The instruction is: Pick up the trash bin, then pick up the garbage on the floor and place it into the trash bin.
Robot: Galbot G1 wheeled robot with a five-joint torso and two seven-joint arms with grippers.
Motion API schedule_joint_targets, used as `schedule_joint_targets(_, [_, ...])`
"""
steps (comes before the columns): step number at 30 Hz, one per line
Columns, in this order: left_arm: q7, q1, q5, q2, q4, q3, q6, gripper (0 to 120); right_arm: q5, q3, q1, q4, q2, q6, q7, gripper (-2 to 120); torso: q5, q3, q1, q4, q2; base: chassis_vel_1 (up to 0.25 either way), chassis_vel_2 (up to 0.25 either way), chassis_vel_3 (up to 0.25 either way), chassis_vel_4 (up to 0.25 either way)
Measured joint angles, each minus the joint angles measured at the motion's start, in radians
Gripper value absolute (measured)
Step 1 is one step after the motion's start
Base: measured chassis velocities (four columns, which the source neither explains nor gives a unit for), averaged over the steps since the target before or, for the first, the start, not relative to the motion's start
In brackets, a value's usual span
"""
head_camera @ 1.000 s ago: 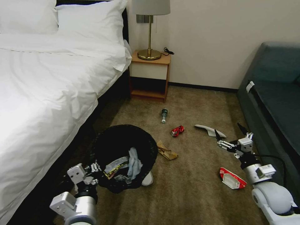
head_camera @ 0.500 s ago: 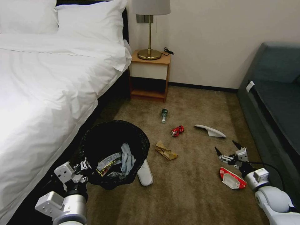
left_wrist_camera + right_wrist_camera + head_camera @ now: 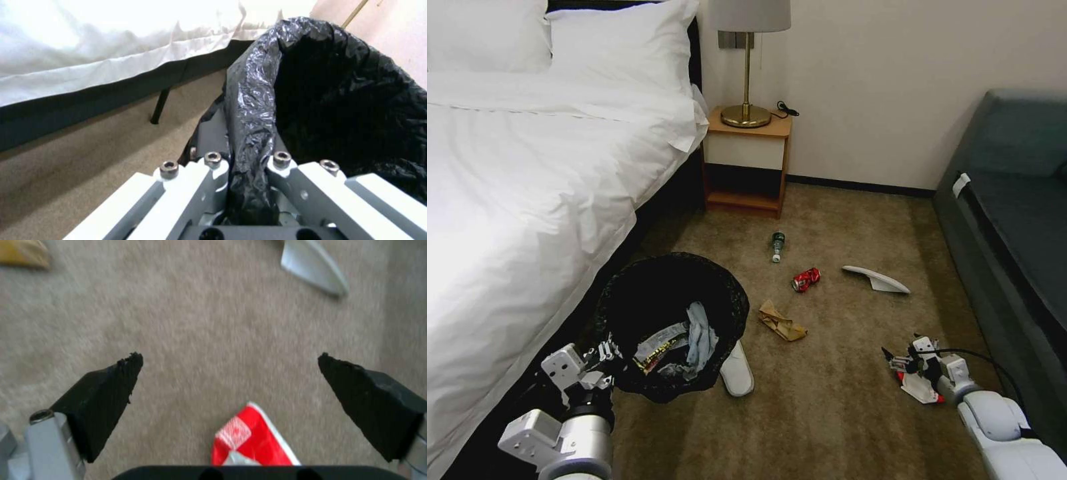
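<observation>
Garbage nearest the right gripper [image 3: 227, 373] is a red-and-white wrapper [image 3: 249, 440], flat on the carpet; the fingers stand wide apart astride it, gripping nothing. It looks thin, light and crinkly, likely slippery, so pinching a raised edge seems best. Beyond the wrapper lie a white slipper [image 3: 875, 278], a red can [image 3: 805, 279] and a brown paper bag [image 3: 782, 322]. Left of the wrapper, the left gripper [image 3: 249, 166] is clamped on the bagged rim of the trash bin [image 3: 670, 320], beside the bed [image 3: 527, 200].
</observation>
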Motion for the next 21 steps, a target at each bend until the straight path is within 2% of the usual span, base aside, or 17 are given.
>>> schedule_joint_targets(4, [-0.001,0.000,0.001,-0.001,-0.001,0.000,0.000,4,-0.019,0.002,0.008,-0.009,0.000,-0.035,-0.002,100,-0.0001,0.000,0.000,-0.0001,0.000,0.000,0.000,0.000,0.000])
schedule_joint_targets(6, [-0.001,-0.001,0.004,-0.004,-0.001,0.006,0.000,4,-0.032,0.007,0.007,-0.006,-0.003,-0.094,-0.011,100,-0.0001,0.000,0.000,-0.0001,0.000,0.000,0.000,0.000,0.000])
schedule_joint_targets(9, [-0.001,-0.004,0.006,-0.007,-0.001,0.010,0.000,4,-0.041,0.011,0.007,-0.004,-0.006,-0.132,-0.018,100,-0.0002,0.000,0.000,-0.0003,0.000,0.000,0.000,0.000,0.000])
schedule_joint_targets(21, [-0.002,-0.005,0.009,-0.008,0.003,0.010,0.000,4,-0.095,0.029,0.063,-0.113,0.017,-0.155,-0.063,100,0.0000,0.000,0.000,0.0000,0.000,0.000,0.000,0.000,0.000])
